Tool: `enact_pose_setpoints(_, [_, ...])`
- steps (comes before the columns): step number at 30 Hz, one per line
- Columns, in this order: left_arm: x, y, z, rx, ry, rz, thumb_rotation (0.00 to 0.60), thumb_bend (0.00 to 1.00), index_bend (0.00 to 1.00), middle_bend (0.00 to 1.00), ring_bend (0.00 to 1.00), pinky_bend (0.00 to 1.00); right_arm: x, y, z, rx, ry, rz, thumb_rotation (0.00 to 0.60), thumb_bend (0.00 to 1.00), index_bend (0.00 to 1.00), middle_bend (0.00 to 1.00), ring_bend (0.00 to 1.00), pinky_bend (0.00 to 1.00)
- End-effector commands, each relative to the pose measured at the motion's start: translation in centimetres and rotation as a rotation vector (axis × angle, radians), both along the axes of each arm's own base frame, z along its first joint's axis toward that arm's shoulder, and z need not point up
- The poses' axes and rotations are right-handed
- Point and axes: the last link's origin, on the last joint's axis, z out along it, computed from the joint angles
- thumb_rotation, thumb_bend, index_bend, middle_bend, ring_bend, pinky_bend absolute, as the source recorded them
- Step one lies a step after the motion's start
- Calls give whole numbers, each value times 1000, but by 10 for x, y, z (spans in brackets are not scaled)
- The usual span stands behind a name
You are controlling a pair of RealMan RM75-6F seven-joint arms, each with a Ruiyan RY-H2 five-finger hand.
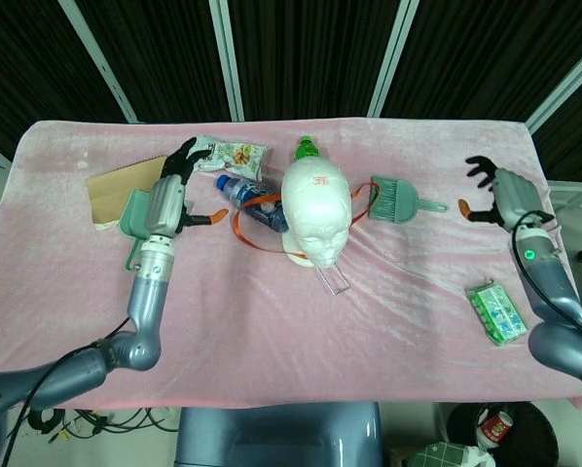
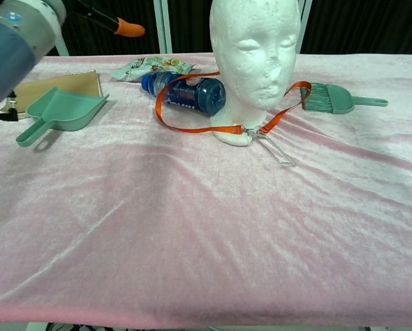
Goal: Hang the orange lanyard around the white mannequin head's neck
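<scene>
Head view shows both hands spread and holding nothing: the left hand (image 1: pixel 179 180) at nine o'clock of the white mannequin head (image 1: pixel 315 212), the right hand (image 1: pixel 492 190) well away at three o'clock. Chest view catches only the wrist and an orange-tipped black finger of the left hand, yet shows best how the orange lanyard (image 2: pixel 192 127) loops the neck, draped over the blue bottle (image 2: pixel 185 93) and reaching the teal brush (image 2: pixel 333 98).
</scene>
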Motion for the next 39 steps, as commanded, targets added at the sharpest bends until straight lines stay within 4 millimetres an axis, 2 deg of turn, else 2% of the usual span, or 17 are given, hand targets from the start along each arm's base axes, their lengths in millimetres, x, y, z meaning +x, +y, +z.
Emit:
enact_pose_setpoints(1, [-50,-60,50,67,172,38,600,16,188,22,0,0,-26,42,6,6,16,-70,600,467,294,667,719,734])
enact_pose_setpoints(3, [-66,-76,60,81,220,63,600,16,188,22,0,0,-31,58,1,40,-6,-92,600,495,294,771,813,825])
enact_pose_setpoints(5, [-83,-93,70,78,249,104,600,17,188,22,0,0,-33,74,-6,89,-36,-108,600,508,294,821,859,869])
enact_pose_setpoints(11, [-131,-138,99,81,308,233,600,23,188,21,0,0,-32,107,-28,206,-56,-93,600,513,272,851,887,898])
enact_pose_setpoints(16, [-164,-172,111,95,329,306,600,28,188,21,0,0,-29,123,-50,239,-117,-85,600,533,244,870,905,914])
enact_pose_setpoints(22, [-186,-204,109,36,330,326,600,44,188,21,0,0,-21,128,-88,320,-205,-87,600,579,211,888,923,936])
enact_pose_setpoints(25, [-190,-211,106,17,333,322,600,44,188,21,0,0,-10,124,-107,355,-263,-75,600,583,187,898,935,946])
enact_pose_setpoints(32, [-191,-211,104,6,330,311,600,45,188,21,0,0,19,112,-147,465,-338,-41,600,594,165,906,942,952])
enact_pose_setpoints(39, [-195,-212,107,4,320,341,600,46,188,18,0,0,41,101,-173,509,-377,-23,600,617,165,909,944,952])
